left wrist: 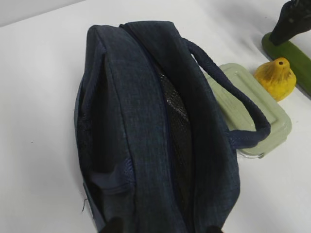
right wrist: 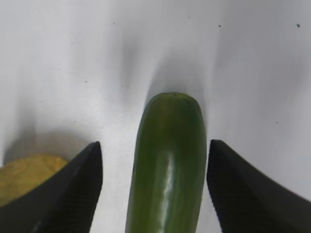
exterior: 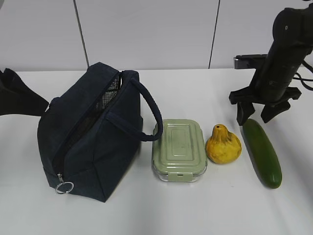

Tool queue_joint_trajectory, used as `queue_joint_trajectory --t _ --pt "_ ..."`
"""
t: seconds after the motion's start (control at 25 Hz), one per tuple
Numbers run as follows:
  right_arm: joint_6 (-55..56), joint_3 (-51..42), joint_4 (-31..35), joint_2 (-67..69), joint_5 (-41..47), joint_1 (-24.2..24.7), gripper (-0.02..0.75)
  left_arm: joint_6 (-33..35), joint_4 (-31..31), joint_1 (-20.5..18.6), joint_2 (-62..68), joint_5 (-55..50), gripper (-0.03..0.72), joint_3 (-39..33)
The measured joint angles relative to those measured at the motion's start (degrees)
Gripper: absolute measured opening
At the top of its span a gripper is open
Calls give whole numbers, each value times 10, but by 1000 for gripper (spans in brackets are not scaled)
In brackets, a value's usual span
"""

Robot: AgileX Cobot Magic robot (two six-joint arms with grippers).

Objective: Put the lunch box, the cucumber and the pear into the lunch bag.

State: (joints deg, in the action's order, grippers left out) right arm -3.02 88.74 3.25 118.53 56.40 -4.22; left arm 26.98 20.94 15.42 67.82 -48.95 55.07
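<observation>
The navy lunch bag (exterior: 90, 134) lies on the table at left, its zipper open along the top; it fills the left wrist view (left wrist: 146, 126). The green-lidded lunch box (exterior: 178, 149) sits right of it, then the yellow pear (exterior: 223, 145), then the cucumber (exterior: 263, 152). My right gripper (exterior: 257, 115) is open and hangs over the cucumber's far end; in the right wrist view (right wrist: 154, 142) its fingers (right wrist: 73, 189) stand either side of the cucumber (right wrist: 167, 170), apart from it. My left gripper (left wrist: 163, 229) is open, with only its tips showing at the bag's end.
The bag's handle (exterior: 149, 110) arches over toward the lunch box. The zipper's ring pull (exterior: 64, 187) hangs at the bag's near end. The pear (right wrist: 24, 174) lies close beside the right gripper's left finger. My left arm (exterior: 14, 95) sits at the left edge.
</observation>
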Motion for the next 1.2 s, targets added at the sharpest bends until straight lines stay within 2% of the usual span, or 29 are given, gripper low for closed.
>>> queue_joint_trajectory --t 0.48,0.6,0.76,0.92,1.2 --pt "1 3 -3 54 4 0 509 1 0 0 0 0 312 0" --pt "1 4 -3 57 7 0 424 2 -3 0 2 0 312 0" --pt "1 14 -5 57 11 0 393 30 -2 0 20 -14 312 0" --pt "1 46 -6 41 24 0 392 59 0 0 51 -22 312 0" --pt "0 117 -6 -5 40 0 392 64 -4 0 93 -5 312 0"
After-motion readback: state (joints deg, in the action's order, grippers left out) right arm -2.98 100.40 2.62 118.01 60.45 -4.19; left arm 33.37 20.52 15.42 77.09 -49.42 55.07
